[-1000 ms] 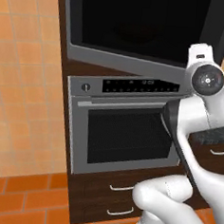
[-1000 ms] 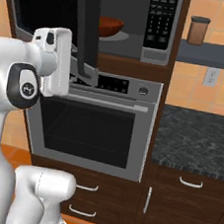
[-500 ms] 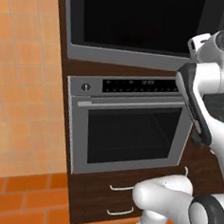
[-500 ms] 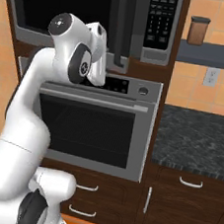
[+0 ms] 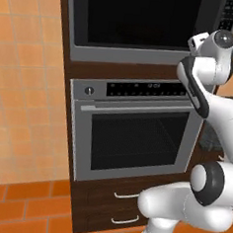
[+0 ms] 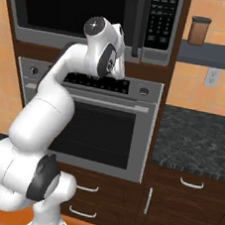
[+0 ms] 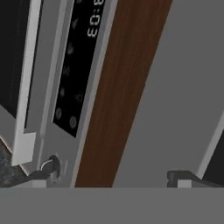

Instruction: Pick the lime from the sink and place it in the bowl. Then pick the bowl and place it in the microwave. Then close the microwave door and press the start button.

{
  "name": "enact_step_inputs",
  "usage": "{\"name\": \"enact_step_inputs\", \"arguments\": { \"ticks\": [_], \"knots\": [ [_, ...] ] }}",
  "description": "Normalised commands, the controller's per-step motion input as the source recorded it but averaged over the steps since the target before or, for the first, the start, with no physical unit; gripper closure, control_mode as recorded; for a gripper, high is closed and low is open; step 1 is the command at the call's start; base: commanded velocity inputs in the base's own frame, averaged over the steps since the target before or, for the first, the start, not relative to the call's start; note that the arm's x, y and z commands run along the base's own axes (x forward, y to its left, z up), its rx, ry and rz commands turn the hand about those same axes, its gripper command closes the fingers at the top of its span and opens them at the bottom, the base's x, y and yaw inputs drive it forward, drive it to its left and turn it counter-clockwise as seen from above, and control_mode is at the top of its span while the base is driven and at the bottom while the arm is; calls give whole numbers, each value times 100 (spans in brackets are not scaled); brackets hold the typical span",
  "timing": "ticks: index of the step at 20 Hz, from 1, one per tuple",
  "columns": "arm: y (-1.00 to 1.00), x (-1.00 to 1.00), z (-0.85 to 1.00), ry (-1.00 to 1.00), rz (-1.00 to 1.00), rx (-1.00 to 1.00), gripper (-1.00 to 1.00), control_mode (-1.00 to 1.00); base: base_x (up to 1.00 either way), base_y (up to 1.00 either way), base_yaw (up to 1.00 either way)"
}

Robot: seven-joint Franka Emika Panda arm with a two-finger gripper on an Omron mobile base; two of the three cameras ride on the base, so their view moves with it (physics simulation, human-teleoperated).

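Right base view shows the microwave door (image 6: 72, 7) looking shut across the dark cavity, with the black keypad (image 6: 160, 16) at 3 o'clock of it. That suggests the bowl is already inside, though I cannot see it or the lime through the glass. What seems left is 1 step: pressing start. The gripper (image 7: 109, 177) sits below the microwave (image 5: 150, 22), near the oven (image 6: 107, 129) panel, jaws spread wide, holding nothing.
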Motion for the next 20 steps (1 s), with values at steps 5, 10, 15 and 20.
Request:
{"name": "enact_step_inputs", "arguments": {
  "ticks": [5, 10, 15, 20],
  "knots": [
    [-5, 100, 0, 0, 0, 0, -100, -100, 0, 0, 0],
    [-5, 43, -11, -4, 1, 0, -100, -100, 0, 0, 0],
    [0, -98, 4, -21, 4, 5, -100, -100, 0, 0, 0],
    [-32, -88, 19, -15, 6, 31, -100, -100, 0, 0, 0]
  ]
}}
